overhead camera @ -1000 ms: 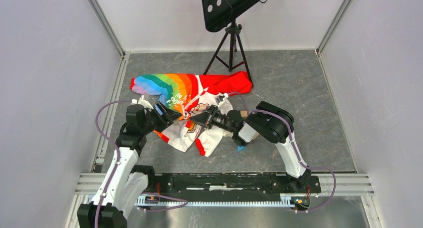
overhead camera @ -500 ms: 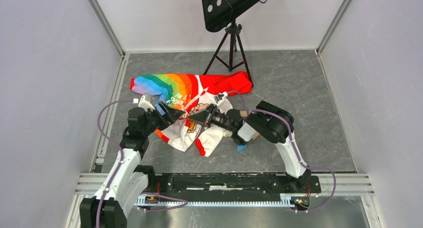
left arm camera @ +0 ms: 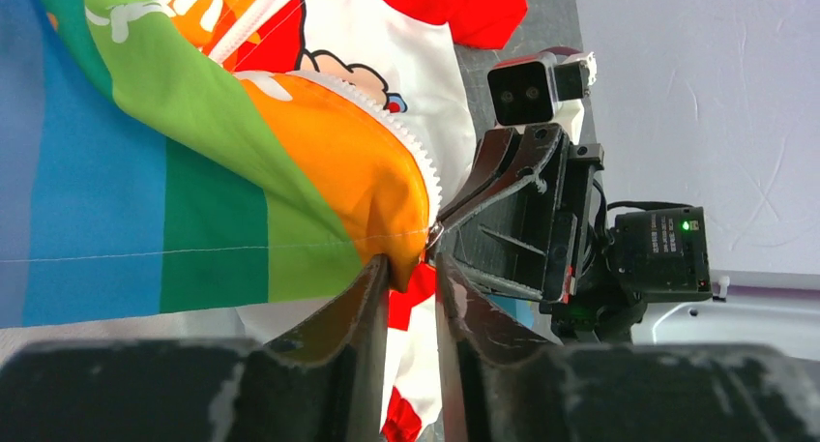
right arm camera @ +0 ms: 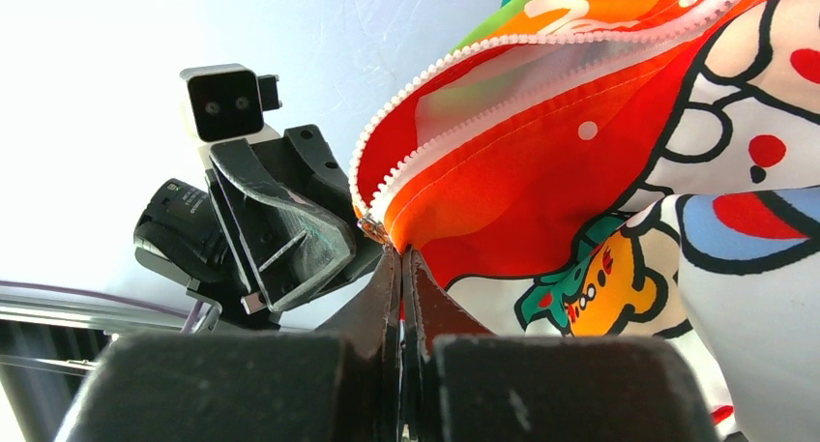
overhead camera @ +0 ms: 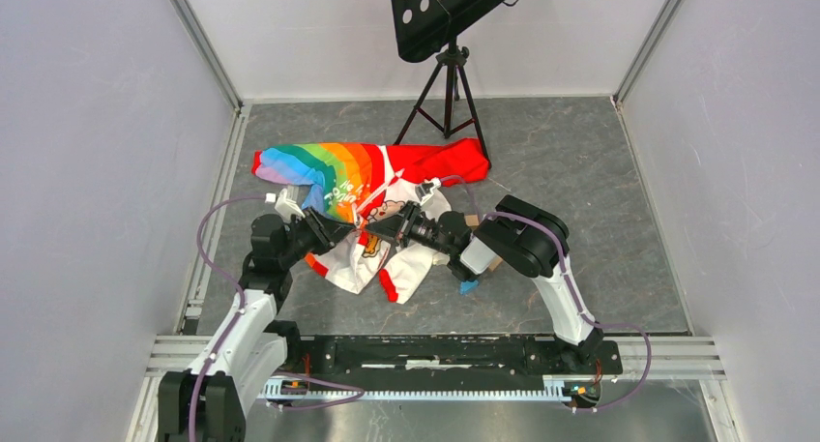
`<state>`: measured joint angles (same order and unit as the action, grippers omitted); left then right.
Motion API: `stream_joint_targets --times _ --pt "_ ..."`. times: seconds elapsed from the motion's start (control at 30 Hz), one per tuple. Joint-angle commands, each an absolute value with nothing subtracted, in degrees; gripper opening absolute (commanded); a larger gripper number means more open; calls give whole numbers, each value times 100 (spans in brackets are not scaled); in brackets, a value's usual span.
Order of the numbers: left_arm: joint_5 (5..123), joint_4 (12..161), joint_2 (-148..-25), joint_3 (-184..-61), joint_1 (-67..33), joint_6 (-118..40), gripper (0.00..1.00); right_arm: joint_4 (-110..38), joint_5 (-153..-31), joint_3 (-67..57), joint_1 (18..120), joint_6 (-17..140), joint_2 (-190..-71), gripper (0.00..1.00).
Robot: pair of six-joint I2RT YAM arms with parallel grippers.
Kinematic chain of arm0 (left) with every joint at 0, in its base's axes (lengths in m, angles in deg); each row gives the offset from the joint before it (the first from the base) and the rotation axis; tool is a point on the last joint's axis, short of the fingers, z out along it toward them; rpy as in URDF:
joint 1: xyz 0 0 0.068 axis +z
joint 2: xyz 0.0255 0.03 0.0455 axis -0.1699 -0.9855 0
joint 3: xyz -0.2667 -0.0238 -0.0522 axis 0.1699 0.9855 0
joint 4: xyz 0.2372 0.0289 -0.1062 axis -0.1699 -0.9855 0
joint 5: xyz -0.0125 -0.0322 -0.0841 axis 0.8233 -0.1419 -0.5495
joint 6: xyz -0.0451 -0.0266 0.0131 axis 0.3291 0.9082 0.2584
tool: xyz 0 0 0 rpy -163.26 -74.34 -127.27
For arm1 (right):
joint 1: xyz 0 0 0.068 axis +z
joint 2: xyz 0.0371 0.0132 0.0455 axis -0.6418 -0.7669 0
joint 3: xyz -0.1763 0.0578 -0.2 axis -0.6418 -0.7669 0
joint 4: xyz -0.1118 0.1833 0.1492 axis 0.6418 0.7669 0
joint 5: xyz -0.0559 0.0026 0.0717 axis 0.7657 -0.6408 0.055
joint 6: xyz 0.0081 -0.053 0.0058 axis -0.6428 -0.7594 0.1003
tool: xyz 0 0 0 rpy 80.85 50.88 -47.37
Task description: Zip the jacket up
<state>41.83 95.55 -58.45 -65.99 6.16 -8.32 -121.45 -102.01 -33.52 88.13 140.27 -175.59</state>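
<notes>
Between left tool (overhead camera: 346, 231) and right tool (overhead camera: 373, 231), zipper base (right arm camera: 372, 227) of the jacket (overhead camera: 338, 171).

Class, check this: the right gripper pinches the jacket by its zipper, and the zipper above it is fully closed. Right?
No. The zipper is open: the right wrist view shows its two rows of teeth parted. The right gripper does pinch the jacket.

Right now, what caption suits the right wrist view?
Right gripper pinches the jacket at the bottom of its open zipper.
</notes>
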Motion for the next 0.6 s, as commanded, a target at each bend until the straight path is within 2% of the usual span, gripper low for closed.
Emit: stream_joint_targets --times 0.0,0.1,0.2,0.4,0.43,0.57 --pt "4174 9768 -5575 -6474 624 -815 29 -14901 -10195 -3238 8787 14019 -17559 1" --pt "4164 9781 -5712 -6519 626 -791 28 -14903 -10198 -3203 8797 14019 -17548 0" --pt "4078 9887 -5902 -6583 621 -783 32 -14905 -10196 -3194 8791 14023 -17547 0" --pt "4110 9955 -6061 -6658 621 -773 34 -14898 -10204 -3167 8791 14036 -17540 0" --pt "4113 9953 -6061 -6659 624 -773 31 -14900 -10205 -3161 8791 14037 -17540 0" --pt "4122 9912 -6084 -6645 621 -815 12 -14904 -10213 -3107 8797 14066 -17571 0"
